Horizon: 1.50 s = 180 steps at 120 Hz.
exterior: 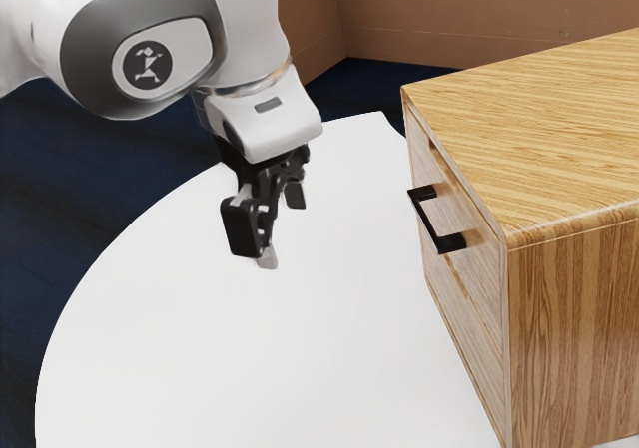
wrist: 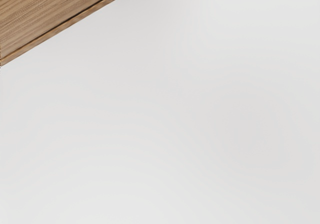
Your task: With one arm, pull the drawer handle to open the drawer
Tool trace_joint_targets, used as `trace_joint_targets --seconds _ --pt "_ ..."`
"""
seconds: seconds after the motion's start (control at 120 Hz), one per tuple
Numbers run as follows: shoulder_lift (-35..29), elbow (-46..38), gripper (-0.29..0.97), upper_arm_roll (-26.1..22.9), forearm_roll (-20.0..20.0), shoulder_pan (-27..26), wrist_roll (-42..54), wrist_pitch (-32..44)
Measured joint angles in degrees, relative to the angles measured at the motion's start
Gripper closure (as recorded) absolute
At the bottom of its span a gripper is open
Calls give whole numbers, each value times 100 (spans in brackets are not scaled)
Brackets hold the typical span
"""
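Hovers at the exterior view's left with the gripper (exterior: 282,233) spread apart and empty, pointing down over the white desk (exterior: 200,368). Leaves bare desk between it and the target. Further right, meets the black handle (exterior: 436,219), a thin bar standing off the top drawer (exterior: 459,201) of the wooden cabinet (exterior: 559,149), seemingly flush and shut. Looks rigid, probably smooth and slippery; calls for a pinch across the bar's middle, then a straight pull outward. Expects sliding drag rather than weight.
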Motion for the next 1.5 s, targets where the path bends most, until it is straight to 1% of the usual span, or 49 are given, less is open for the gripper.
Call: trace_joint_targets --seconds 0.242,0.375,0.558,0.725,0.85,1.0,1.183,1.383,1.5 --pt "107 10 2 -2 -3 -274 650 367" --pt "77 22 2 -88 -12 -399 909 535" --pt "-96 6 2 -188 -8 -417 1186 635" --pt "-77 -9 2 -416 -8 -523 1373 683" --pt "-119 -147 2 -461 -1 -527 1486 741" --pt "-30 -400 2 -429 136 -447 1593 1329" --pt "-1 -728 2 -266 187 -364 1688 2122" --pt "35 -953 2 -230 200 -332 1767 2616" --pt "42 -1140 2 -232 236 -279 1801 2770"
